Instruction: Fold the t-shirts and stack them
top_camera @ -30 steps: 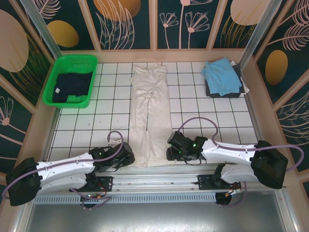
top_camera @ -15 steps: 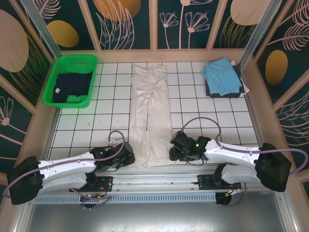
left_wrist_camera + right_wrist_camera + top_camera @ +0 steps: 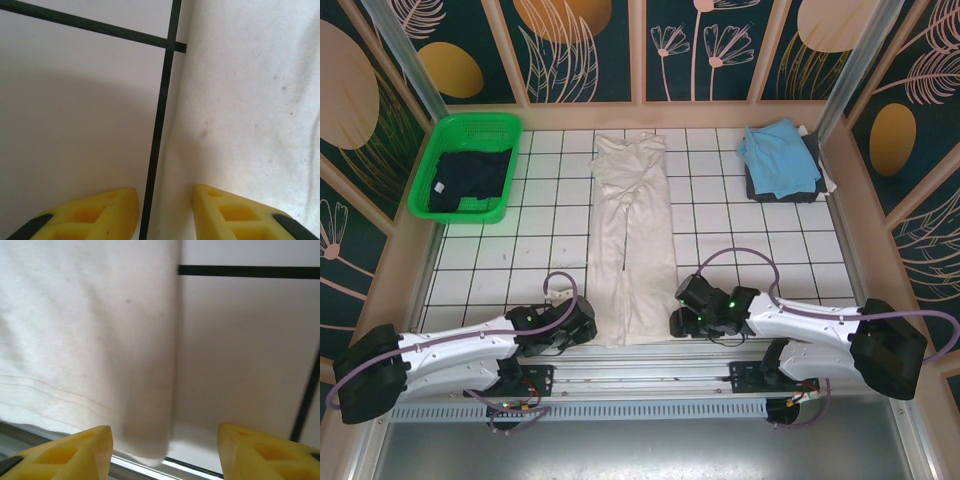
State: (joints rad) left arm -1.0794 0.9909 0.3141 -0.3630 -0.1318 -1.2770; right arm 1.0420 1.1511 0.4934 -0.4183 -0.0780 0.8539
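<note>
Cream-white pair of trousers (image 3: 632, 240): long axis runs from near worktop (image 3: 550, 250) edge to far edge.
Left gripper (image 3: 164, 214): spread over its left border.
Right gripper (image 3: 167, 452): spread over its right border.

- Surface (image 3: 550, 215): white, ruled into squares by thin black grid lines (image 3: 160, 125); faint scuffs in places.
- Green plastic mesh basket (image 3: 485, 120): rectangular, sits at the far left corner of the surface, slightly skewed to the grid.
- Wooden frame (image 3: 640, 103): pale border along the far and side edges.
- Wall panels (image 3: 580, 50): dark teal, printed with cream leaf and flower outlines and gold ovals.
- Two metal posts (image 3: 405, 60): slanting up from the far corners.
- Aluminium rail (image 3: 650, 380): runs along the near edge, with a grey metal sheet (image 3: 640, 445) below it.
</note>
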